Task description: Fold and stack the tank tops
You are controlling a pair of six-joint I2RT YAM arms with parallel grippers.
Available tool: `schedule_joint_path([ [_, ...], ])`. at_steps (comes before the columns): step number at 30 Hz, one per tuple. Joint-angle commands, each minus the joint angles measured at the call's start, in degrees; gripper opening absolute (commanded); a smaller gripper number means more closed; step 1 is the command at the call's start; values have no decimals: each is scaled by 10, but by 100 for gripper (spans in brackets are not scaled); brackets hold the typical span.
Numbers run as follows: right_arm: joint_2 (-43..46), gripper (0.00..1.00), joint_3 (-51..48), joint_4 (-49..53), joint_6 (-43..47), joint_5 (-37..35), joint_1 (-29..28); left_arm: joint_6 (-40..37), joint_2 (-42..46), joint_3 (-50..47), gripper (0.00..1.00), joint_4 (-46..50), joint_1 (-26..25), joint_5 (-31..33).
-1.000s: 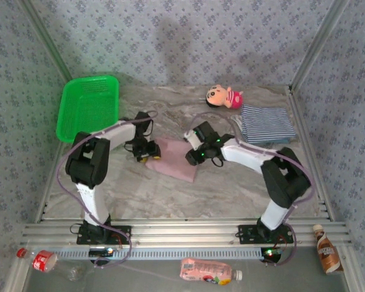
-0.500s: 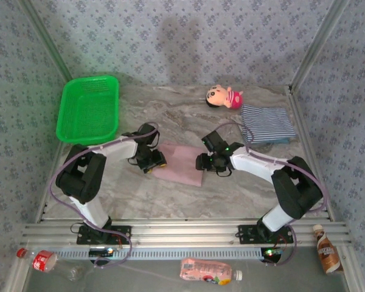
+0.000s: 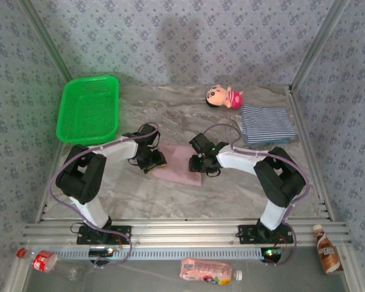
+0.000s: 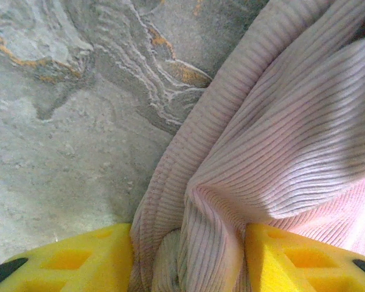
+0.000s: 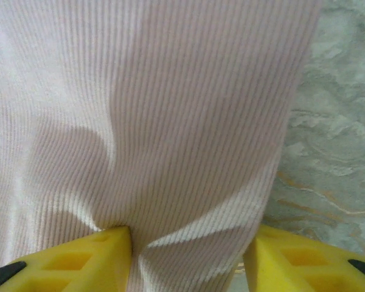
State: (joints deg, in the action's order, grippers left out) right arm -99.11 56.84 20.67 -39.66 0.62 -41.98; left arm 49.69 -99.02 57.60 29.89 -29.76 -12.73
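Observation:
A mauve-pink ribbed tank top (image 3: 177,165) lies folded flat on the marble table between my two arms. My left gripper (image 3: 151,159) is at its left edge, shut on a bunch of pink cloth (image 4: 231,152) squeezed between the yellow fingers (image 4: 79,261); gripper midpoint (image 4: 188,255). My right gripper (image 3: 201,163) is at its right edge, with a crease of the pink cloth (image 5: 170,121) caught between its yellow fingers (image 5: 292,261); gripper midpoint (image 5: 188,255). A navy-and-white striped tank top (image 3: 266,124) lies folded at the back right, with a thin blue edge (image 3: 280,141) under it.
A pink plush doll (image 3: 224,96) lies just behind the striped top. A green basket (image 3: 88,108) stands at the back left. Bottles (image 3: 208,271) lie on the ledge in front of the arm bases.
The pink top went from a tilted shape to lying flat. My right gripper swung right, then came back left with the cloth's right edge. The left gripper shifted slightly right.

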Motion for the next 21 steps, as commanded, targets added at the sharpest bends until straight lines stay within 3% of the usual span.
schedule_joint_path([
  [1,-21,51,15,-2,-10,6,-18,-14,-16,-15,51,31,-17,-30],
  [4,-37,45,30,2,-8,6,-30,-19,-17,-14,51,35,-18,-30],
  [14,-15,9,27,22,23,-11,-10,-34,11,5,51,70,-16,-3],
  [21,25,5,55,101,159,-76,45,-55,54,73,57,98,-3,21],
])
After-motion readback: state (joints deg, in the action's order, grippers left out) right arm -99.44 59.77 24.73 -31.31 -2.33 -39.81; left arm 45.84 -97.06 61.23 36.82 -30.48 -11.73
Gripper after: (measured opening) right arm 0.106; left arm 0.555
